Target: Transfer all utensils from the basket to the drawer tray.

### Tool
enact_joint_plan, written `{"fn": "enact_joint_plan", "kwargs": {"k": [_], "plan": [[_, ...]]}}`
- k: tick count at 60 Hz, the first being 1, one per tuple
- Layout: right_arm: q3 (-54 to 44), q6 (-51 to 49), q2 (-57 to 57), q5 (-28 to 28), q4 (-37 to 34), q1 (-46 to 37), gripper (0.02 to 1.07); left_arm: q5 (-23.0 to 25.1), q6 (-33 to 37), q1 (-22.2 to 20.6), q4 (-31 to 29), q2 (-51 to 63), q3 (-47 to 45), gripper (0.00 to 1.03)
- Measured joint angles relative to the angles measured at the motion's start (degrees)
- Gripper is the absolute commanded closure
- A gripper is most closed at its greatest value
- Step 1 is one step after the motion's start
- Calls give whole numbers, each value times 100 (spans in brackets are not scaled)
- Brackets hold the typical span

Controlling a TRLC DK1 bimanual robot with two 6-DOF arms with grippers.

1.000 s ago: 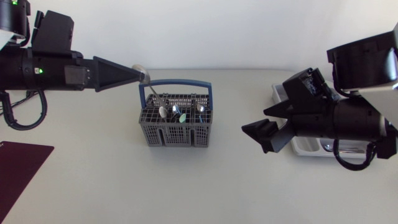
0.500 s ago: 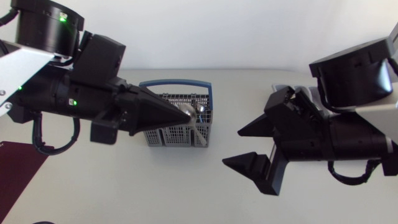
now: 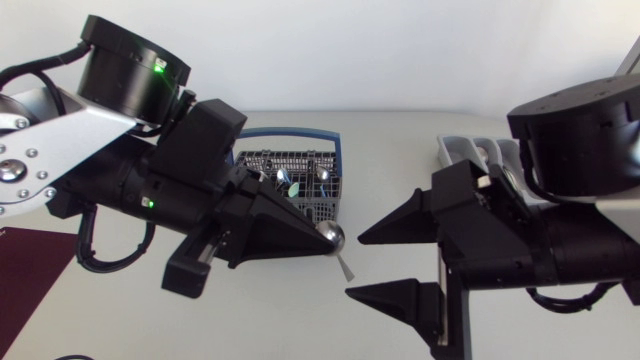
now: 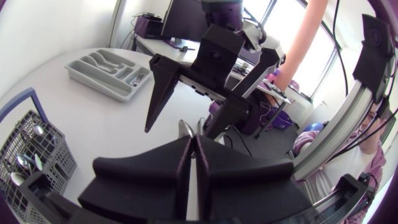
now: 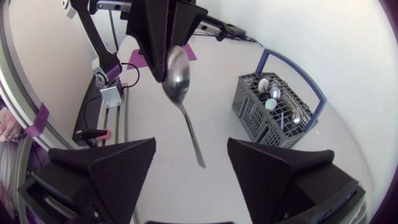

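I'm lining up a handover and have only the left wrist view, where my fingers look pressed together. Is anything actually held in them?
Observer: Yes. The left gripper is shut on a spoon.
Operator: Held by which end?
Observer: By the bowl; the handle hangs free, slanting downward.
Operator: Where is it relative to the right gripper?
Observer: The right gripper is open, and the handle's tip sits in the gap between its fingers, touching neither.

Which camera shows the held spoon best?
Right wrist view: the whole spoon hangs from the left end effector, bowl to handle tip. Head view shows only bowl and tip; left wrist view, a sliver.
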Motion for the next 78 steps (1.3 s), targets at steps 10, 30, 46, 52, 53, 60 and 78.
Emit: {"fn": "enact_joint_plan", "kwargs": {"k": [10, 30, 46, 52, 53, 60, 78], "plan": [[-101, 0, 0, -9, 249, 101, 67, 17, 2, -195, -44, 26, 0, 99], [-208, -22, 0, -203, 413, 114, 85, 17, 2, -214, -44, 50, 0, 99], [-273, -20, 4, -297, 479, 114, 101, 17, 15, -214, -44, 50, 0, 99], [-326, -50, 0, -295, 612, 122, 101, 15, 17, -214, -42, 50, 0, 99], [-345, -85, -2, -295, 636, 138, 101, 15, 17, -214, -44, 57, 0, 99], [-365, -133, -9, -304, 697, 146, 101, 22, 15, -212, -39, 57, 0, 93], [-400, -122, -22, -269, 682, 177, 101, 81, -319, 229, 671, 57, 55, 40]]}}
